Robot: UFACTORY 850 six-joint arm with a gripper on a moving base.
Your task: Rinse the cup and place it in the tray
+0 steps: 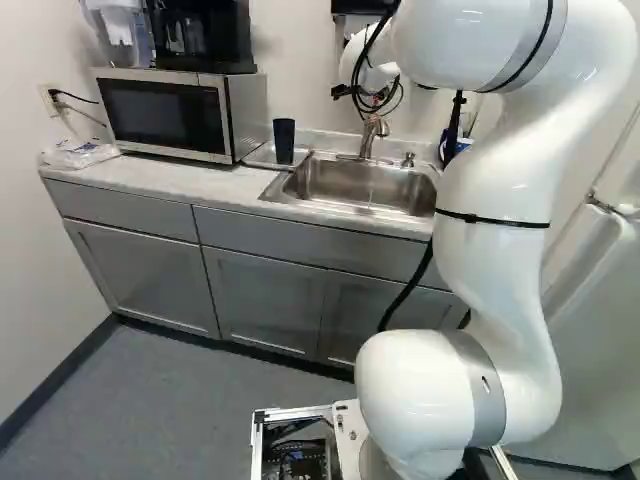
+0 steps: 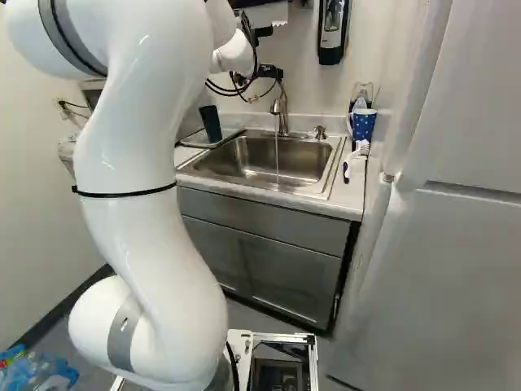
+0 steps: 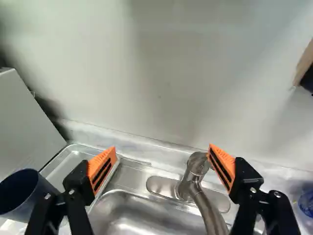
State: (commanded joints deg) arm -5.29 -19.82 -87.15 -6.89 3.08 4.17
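Observation:
My gripper [image 2: 270, 73] is up by the faucet [image 2: 282, 118] in the right base view. In the wrist view the gripper [image 3: 161, 164] stands wide open, nothing held, with the faucet [image 3: 195, 183] beyond and below, nearer one finger. The dark blue cup [image 3: 24, 193] is outside the other finger, mouth up. Both base views show the cup [image 1: 284, 140] upright at the metal tray [image 1: 262, 156], beside the sink; its base contact is hard to make out. A thin stream of water [image 2: 277, 159] falls from the faucet into the sink [image 2: 252, 159].
A microwave [image 1: 165, 112] with a black appliance [image 1: 200, 35] on top stands beyond the tray. Right of the sink are a blue dotted cup [image 2: 364, 124] and a brush [image 2: 356, 159]. A soap dispenser [image 2: 332, 32] hangs on the wall; a white fridge [image 2: 431, 244] stands at the right.

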